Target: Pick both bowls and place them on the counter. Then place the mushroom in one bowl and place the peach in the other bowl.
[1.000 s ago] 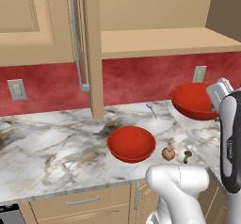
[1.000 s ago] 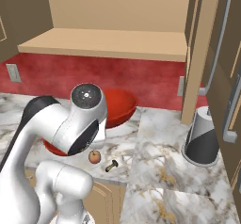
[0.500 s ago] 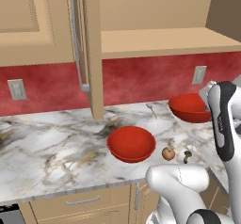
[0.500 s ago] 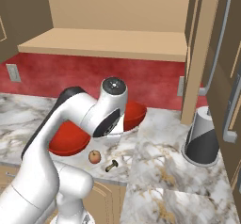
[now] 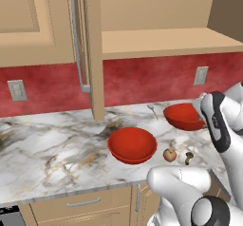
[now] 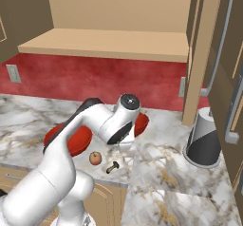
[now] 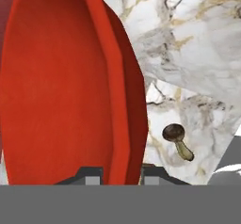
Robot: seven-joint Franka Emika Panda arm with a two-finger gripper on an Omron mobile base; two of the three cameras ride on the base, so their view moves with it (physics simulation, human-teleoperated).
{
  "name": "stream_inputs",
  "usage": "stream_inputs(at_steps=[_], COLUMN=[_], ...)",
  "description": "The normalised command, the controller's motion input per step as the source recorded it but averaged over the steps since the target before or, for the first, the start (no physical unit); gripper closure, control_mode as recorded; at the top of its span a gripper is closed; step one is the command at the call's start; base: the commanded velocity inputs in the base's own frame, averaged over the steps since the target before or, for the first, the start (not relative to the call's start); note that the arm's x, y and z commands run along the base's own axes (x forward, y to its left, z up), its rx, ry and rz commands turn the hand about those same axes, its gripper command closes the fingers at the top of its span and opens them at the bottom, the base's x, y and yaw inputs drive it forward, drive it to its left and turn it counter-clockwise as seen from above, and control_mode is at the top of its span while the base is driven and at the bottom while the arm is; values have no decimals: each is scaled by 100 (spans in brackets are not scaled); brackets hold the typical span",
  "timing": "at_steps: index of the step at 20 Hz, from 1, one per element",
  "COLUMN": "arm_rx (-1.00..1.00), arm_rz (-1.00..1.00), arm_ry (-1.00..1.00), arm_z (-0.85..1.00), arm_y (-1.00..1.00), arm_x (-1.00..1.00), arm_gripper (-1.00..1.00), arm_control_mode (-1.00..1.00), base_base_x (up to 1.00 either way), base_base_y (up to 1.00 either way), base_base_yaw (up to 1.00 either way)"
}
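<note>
Hand view is showing the two dark fingertips (image 7: 89, 173) clenching the rim of the second bowl (image 7: 56, 86), one tip inside the wall and one outside, so the gripper (image 7: 117, 175) is grasping that bowl by its edge. Beyond the rim the mushroom (image 7: 177, 140) is lying on the veined marble of the counter (image 7: 197, 53), near the bowl but apart from it.

In the left base view the held bowl (image 5: 182, 117) is sitting low over the back right of the counter (image 5: 52, 149), just in front of the red backsplash (image 5: 142, 80); whether it is already touching the marble I cannot tell. The first bowl (image 5: 132, 145) is resting on the counter further forward, with the peach (image 5: 169, 155) just beside it and the mushroom (image 5: 189, 157) next to the peach.

As I judge it, the step is setting this bowl down. Doing it well is meaning levelling the bowl, lowering until its base is sitting flat, and only then letting go, keeping it off the mushroom and the spoon (image 5: 153, 110) lying near the wall. A rim pinch is tending to let a wide bowl swing, so slow motion is helping.

No brand, label or writing is readable anywhere.
</note>
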Motion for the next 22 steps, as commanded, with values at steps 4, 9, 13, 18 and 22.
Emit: stream_inputs(at_steps=[4,9,13,18,22], arm_rx=[0,0,0,0,0], arm_rz=[5,5,4,4,4], arm_ry=[0,0,0,0,3], arm_z=[-60,-62,-58,-59,-28], arm_y=[-1,-2,-7,-9,-19], arm_x=[52,52,47,38,17], arm_gripper=[100,100,100,100,100], arm_control_mode=[-100,-100,-100,-100,-100], base_base_x=[0,0,0,0,0], base_base_y=[0,0,0,0,0], base_base_yaw=[0,0,0,0,0])
